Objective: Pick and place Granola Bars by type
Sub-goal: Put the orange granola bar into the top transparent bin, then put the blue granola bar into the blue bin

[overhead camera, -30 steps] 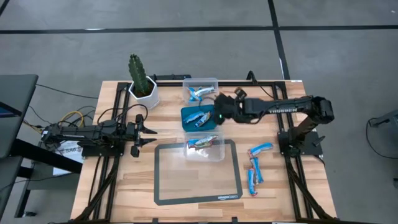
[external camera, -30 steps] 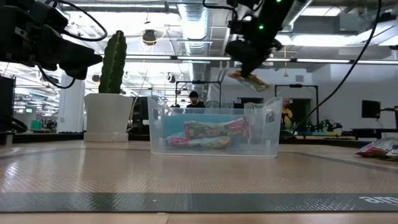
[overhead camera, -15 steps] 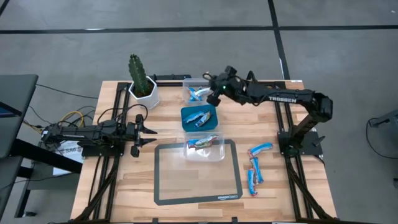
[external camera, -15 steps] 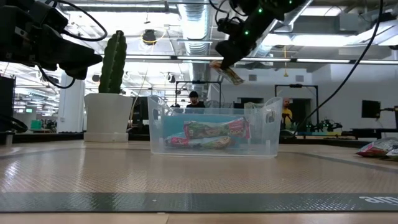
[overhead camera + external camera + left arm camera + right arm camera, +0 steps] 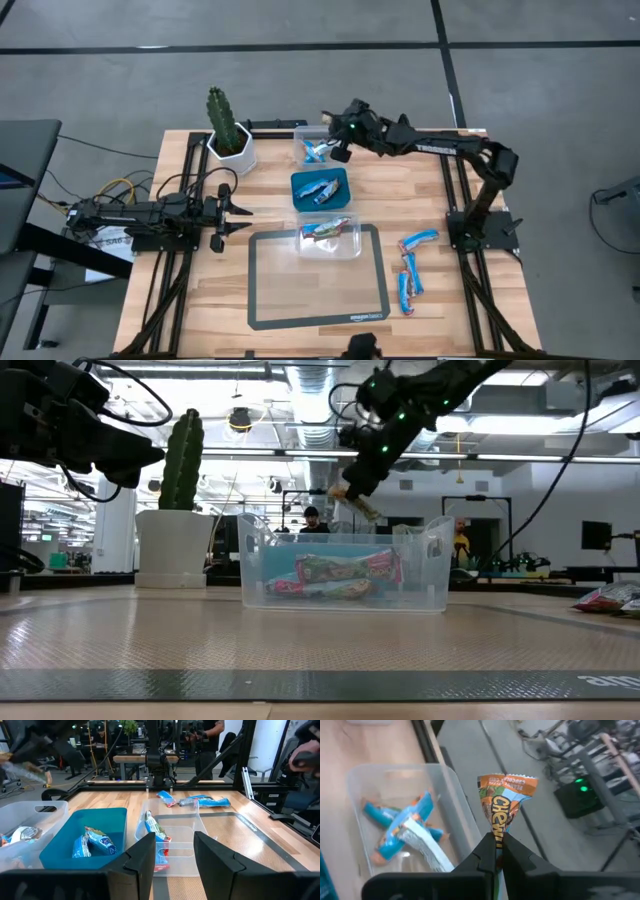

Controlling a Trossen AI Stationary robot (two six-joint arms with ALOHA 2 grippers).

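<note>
My right gripper (image 5: 497, 851) is shut on a brown-and-orange granola bar (image 5: 504, 800) in the air by the far clear container (image 5: 322, 146), which holds blue-wrapped bars (image 5: 400, 827). In the low view the bar (image 5: 357, 503) shows below the right gripper (image 5: 350, 488). A teal container (image 5: 320, 188) with blue bars and a near clear container (image 5: 331, 236) with red-and-green bars stand in a row toward the near edge. Several blue bars (image 5: 410, 268) lie loose on the table at the right. My left gripper (image 5: 172, 865) waits open at the table's left. My right gripper pinches the bar around its middle between its two fingers. The fingers come slanting down from the table's right side. The bar sticks out beyond the fingertips, lifted clear of the containers and the table.
A potted cactus (image 5: 228, 132) stands at the far left of the table. A dark-framed mat (image 5: 318, 282) lies at the near middle, with the near clear container on its far edge. Metal rails (image 5: 455, 210) run along both sides.
My right gripper has carried the brown-and-orange bar from above the teal container toward the table's far edge, to the far clear container, rolling its wrist on the way. It has stayed shut on the bar, which has stayed clear of everything.
</note>
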